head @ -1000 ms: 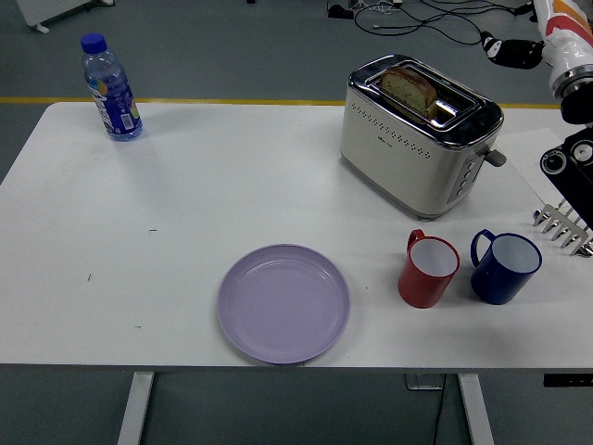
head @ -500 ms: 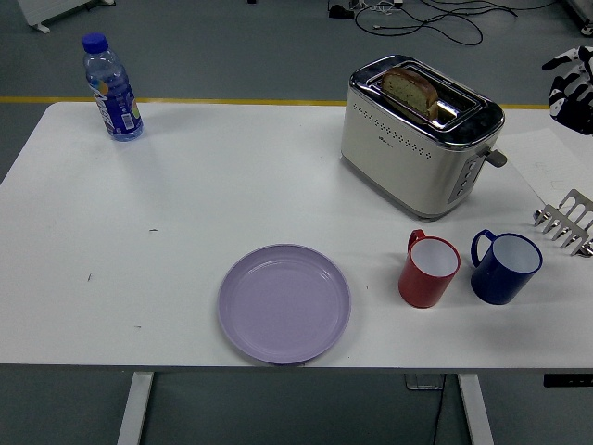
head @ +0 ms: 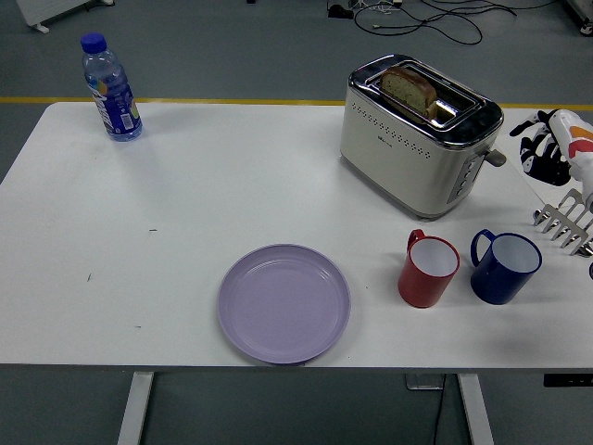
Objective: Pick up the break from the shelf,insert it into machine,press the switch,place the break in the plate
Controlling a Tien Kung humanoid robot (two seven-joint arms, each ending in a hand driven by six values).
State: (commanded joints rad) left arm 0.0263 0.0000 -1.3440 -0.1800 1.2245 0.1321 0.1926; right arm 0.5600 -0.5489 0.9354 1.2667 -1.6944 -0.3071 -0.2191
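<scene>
Now, bread point(head: 409, 89): upright in the toaster point(head: 417, 134) slot, upper right of the frame;
right hand point(head: 547, 148): right edge beside the toaster lever, empty, whether fingers open or curled unclear;
plate point(head: 283, 303): lower centre, bare

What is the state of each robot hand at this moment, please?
Left hand: not in view.
Right hand: at the right edge, beside the toaster, holding nothing; whether its fingers are open or curled cannot be told.
</scene>
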